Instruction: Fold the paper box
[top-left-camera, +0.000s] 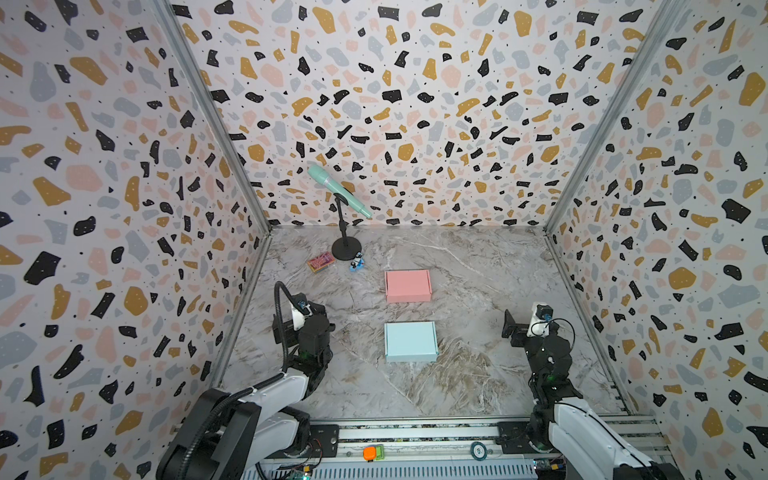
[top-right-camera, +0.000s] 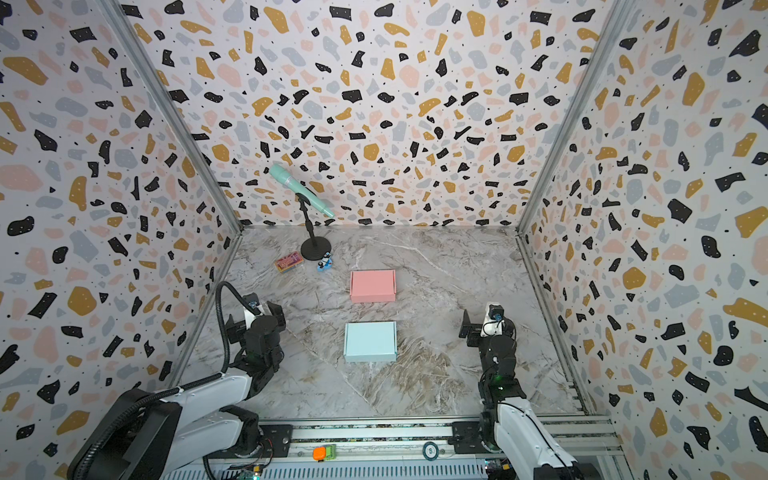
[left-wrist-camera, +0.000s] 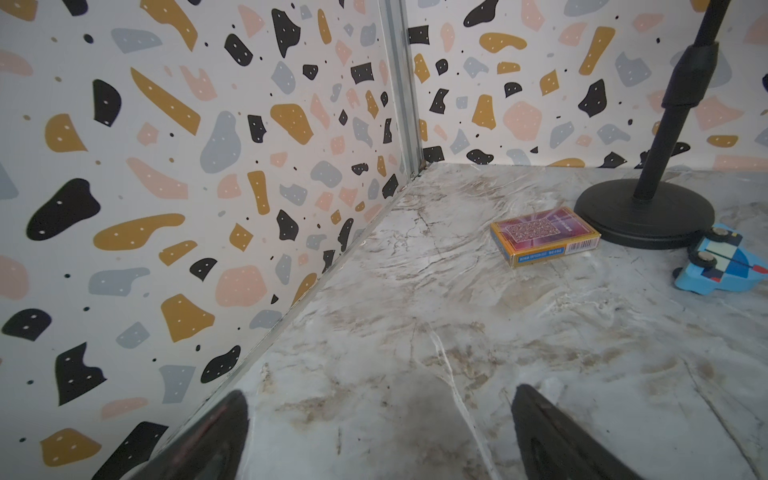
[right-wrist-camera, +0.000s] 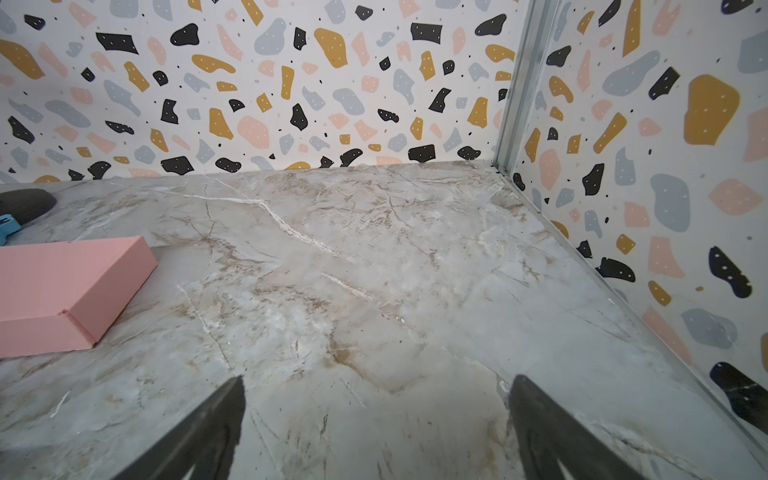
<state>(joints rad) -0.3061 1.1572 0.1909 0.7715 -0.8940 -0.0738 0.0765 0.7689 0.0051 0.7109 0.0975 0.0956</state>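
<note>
Two closed paper boxes lie flat on the marble table in both top views: a pink box (top-left-camera: 408, 286) (top-right-camera: 372, 286) farther back and a light blue box (top-left-camera: 410, 341) (top-right-camera: 370, 341) nearer the front. The pink box (right-wrist-camera: 70, 286) also shows at the edge of the right wrist view. My left gripper (top-left-camera: 308, 311) (left-wrist-camera: 380, 432) hovers left of the blue box, open, with only bare table between its fingers. My right gripper (top-left-camera: 523, 324) (right-wrist-camera: 376, 428) hovers right of the blue box, open and empty. Neither gripper touches a box.
At the back left stand a teal microphone (top-left-camera: 338, 187) on a black stand (top-left-camera: 347, 250), a card pack (top-left-camera: 321, 262) (left-wrist-camera: 544, 237) and a small blue toy car (top-left-camera: 356, 263) (left-wrist-camera: 721, 266). Patterned walls close three sides. A metal rail (top-left-camera: 415, 432) runs along the front.
</note>
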